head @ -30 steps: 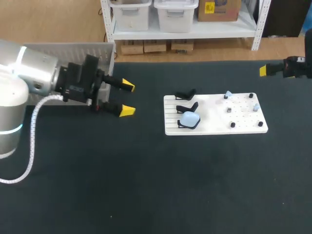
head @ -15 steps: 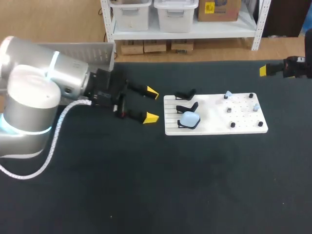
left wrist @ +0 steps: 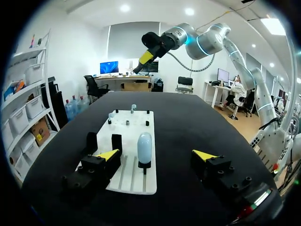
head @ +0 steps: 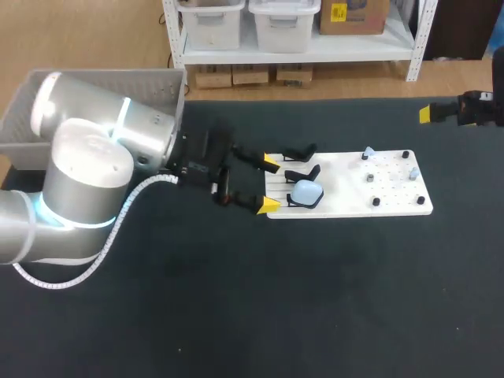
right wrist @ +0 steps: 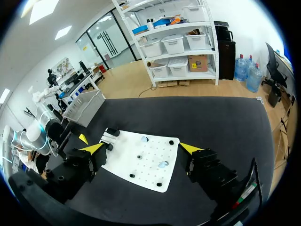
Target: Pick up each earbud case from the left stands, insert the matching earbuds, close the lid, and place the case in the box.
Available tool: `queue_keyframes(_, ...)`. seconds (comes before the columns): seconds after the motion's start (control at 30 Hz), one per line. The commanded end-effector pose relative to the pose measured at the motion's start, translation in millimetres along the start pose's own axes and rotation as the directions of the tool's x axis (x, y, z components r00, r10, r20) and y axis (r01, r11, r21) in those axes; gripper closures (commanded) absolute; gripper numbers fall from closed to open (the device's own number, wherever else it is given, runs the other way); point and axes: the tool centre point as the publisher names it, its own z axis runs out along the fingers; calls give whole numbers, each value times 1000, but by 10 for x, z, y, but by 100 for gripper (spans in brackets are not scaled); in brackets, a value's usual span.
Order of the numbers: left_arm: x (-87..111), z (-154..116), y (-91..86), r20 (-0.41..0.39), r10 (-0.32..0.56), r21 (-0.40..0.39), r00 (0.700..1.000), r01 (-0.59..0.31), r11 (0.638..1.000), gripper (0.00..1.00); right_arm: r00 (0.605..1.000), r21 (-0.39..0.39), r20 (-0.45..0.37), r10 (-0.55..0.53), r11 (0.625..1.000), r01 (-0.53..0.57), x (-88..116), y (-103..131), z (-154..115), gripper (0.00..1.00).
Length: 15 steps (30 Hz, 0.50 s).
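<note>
A light blue earbud case [head: 306,191] [left wrist: 144,146] sits on the nearest of three black stands at the left end of the white board [head: 346,197] [left wrist: 134,176] [right wrist: 141,162]. The other two stands [head: 300,152] [head: 304,172] are bare. Small pale earbuds [head: 368,153] [head: 413,172] [right wrist: 163,164] rest among black pegs on the board's right half. My left gripper [head: 271,183] [left wrist: 156,154] is open at the board's left edge, the case just ahead between its tips. My right gripper [head: 439,113] [right wrist: 142,148] hangs open, high above the table's far right.
A grey box [head: 150,81] [right wrist: 84,106] stands at the table's back left, behind my left arm [head: 102,169]. Dark tabletop surrounds the board on all sides, with wide free room in front of it.
My left arm has swung right from near the grey box to the board's left edge, gripper open throughout. The right arm has not moved.
</note>
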Motion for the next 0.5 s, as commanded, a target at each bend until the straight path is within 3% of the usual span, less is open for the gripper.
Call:
queue_keyframes(0.03,72,63,45,1,-5,12,1000,5,1000,0,1000,0,-1,0,1000,0,-1,0,-3,0)
queue_keyframes(0.4,155,200,147,6,-9,36,1000,9,999,4,1000,0,-1,0,1000,0,-1,0,-3,0)
queue_keyframes(0.47,157,231,164,8,-9,40,1000,9,999,16,1000,0,-1,0,1000,0,-1,0,-3,0)
queue_keyframes(0.5,155,253,173,10,-9,44,1000,9,999,16,1000,0,-1,0,1000,0,-1,0,-3,0)
